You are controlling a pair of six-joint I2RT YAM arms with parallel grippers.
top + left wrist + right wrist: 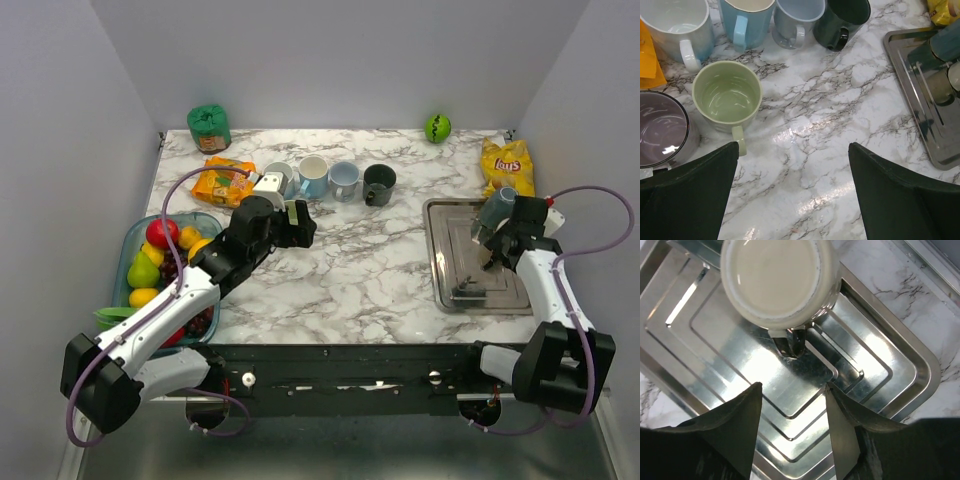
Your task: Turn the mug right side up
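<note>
R pincer (792, 390): fingers apart, nothing between them, poised just short of the mug (772, 277). The mug sits at the far end of the steel tray (920, 365), on the right of the tabletop (840, 100). Its pale round face points at the wrist cam; can't tell whether that is mouth or base. Prob. ceramic: stiff, fairly heavy, glazed so slick, and it would chip on steel. Best hold is across the wall at the rim, or by the dark handle (790, 342), which points at the pincer. R arm reaches fwd over the tray, wrist tipped down. L pincer (794, 147) is wide apart and empty, near a green mug (727, 95).
</note>
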